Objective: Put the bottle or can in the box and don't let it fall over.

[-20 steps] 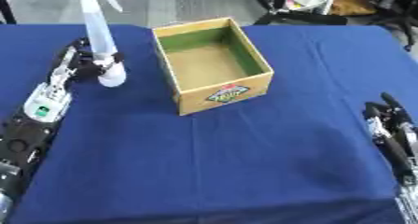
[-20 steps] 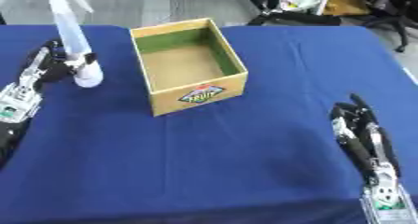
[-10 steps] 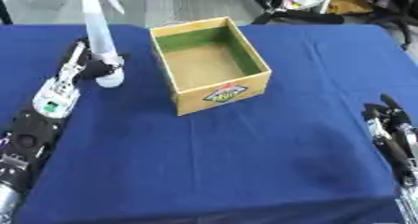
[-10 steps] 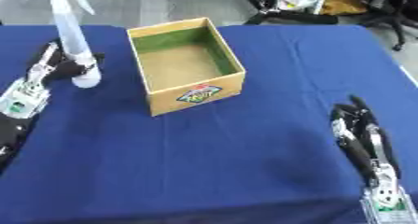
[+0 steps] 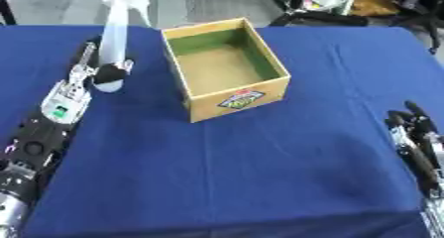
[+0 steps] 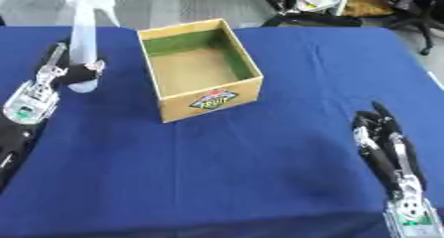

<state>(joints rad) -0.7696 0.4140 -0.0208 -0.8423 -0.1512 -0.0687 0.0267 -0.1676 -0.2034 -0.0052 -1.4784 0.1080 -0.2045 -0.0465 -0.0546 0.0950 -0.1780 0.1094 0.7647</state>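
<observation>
A blue-covered worktop (image 5: 260, 172) carries an open cardboard box (image 5: 225, 68), empty inside, with a label on its near wall. Just left of the box, a white spray bottle (image 5: 114, 41) stands upright, the left robot hand (image 5: 97, 71) curled round its base. Well right of the box, the right robot hand (image 6: 386, 145) rests open, fingers straight.

The left hand (image 5: 76, 86) has slid slightly right, its fingers now touching the spray bottle (image 5: 115, 41).
</observation>
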